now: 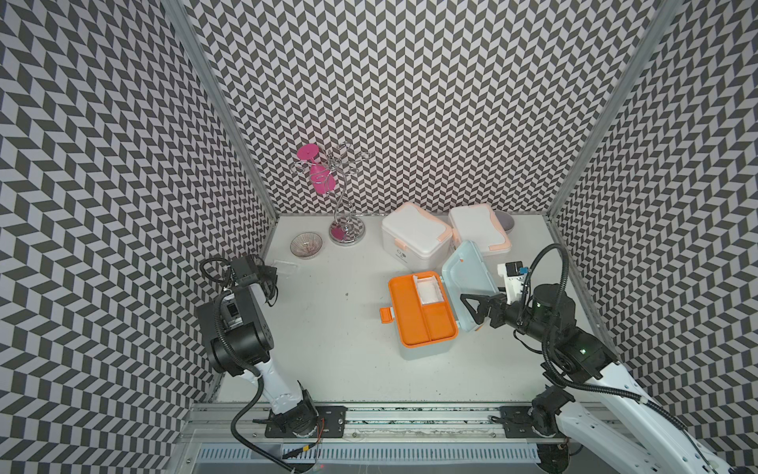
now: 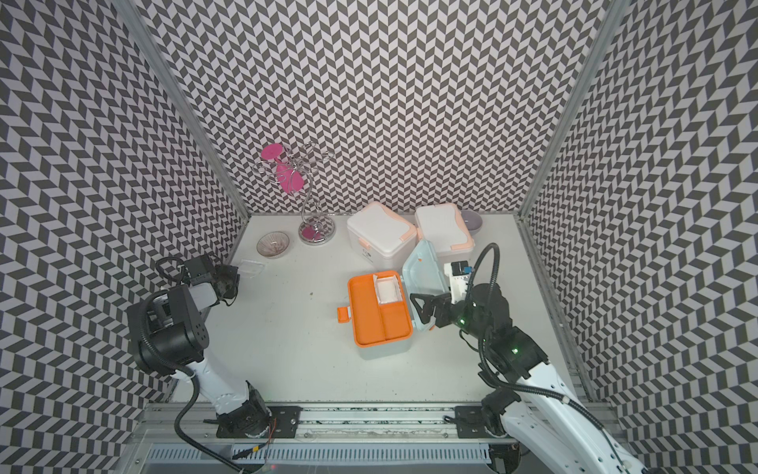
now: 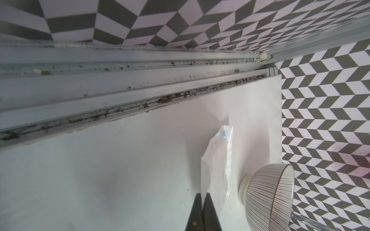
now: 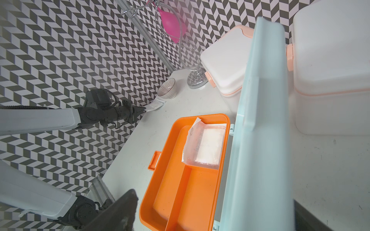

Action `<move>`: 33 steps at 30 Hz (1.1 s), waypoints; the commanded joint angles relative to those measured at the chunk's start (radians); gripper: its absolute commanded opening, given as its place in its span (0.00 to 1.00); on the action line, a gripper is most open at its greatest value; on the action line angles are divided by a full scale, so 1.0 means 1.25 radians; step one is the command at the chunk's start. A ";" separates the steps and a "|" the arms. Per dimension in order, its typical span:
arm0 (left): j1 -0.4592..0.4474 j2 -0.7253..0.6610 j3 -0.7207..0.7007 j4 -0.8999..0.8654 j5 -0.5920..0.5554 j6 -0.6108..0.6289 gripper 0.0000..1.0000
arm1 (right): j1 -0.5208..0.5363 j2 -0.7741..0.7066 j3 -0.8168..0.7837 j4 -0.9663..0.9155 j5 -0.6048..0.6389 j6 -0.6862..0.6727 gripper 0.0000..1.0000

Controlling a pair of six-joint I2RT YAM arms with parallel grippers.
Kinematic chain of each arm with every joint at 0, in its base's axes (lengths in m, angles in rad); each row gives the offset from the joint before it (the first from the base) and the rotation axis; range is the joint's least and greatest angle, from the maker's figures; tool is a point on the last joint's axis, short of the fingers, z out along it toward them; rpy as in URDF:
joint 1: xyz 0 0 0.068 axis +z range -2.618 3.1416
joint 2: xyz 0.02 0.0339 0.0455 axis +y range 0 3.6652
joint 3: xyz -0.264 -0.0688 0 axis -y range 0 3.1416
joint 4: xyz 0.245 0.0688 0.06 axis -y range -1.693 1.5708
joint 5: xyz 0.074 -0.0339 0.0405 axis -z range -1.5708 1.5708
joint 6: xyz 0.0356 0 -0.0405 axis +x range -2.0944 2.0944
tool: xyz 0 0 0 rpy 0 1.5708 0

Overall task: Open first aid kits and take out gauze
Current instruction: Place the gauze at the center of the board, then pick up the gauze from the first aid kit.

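The pale blue first aid kit (image 1: 426,349) stands open, its lid (image 1: 467,279) upright and its orange tray (image 4: 200,190) uncovered. One gauze (image 4: 208,148) lies in the tray's far compartment. My right gripper (image 1: 471,312) is open, and the lid stands between its fingers. Two white kits (image 1: 414,236) (image 1: 478,230) sit closed at the back. A second gauze (image 3: 217,170) lies on the table at the far left. My left gripper (image 3: 62,195) is shut on the edge of its wrapper, as the right wrist view (image 4: 144,109) also shows.
A ribbed glass bowl (image 1: 306,245) sits just behind the left gauze. A chrome wire stand (image 1: 346,230) holds a pink glass (image 1: 320,176) at the back. A grey bowl (image 1: 506,221) is behind the white kits. The left wall and rail (image 3: 120,96) run close to my left gripper.
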 commanded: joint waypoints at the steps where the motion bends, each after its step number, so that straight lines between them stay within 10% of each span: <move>1: 0.001 -0.008 0.023 -0.016 -0.028 -0.002 0.00 | 0.001 -0.004 -0.005 0.027 0.003 -0.009 1.00; 5: -0.006 -0.007 0.031 -0.027 -0.033 0.005 0.02 | 0.000 -0.008 -0.007 0.026 0.003 -0.008 1.00; 11: -0.030 -0.072 0.024 -0.072 -0.083 0.019 0.49 | 0.001 -0.009 -0.005 0.023 0.004 -0.008 1.00; 20: -0.117 -0.262 0.060 -0.214 -0.181 0.086 0.85 | 0.001 -0.019 -0.006 0.018 0.004 -0.006 1.00; 33: -0.585 -0.415 0.073 -0.346 -0.165 0.291 0.87 | 0.001 -0.020 -0.011 0.019 0.023 -0.001 1.00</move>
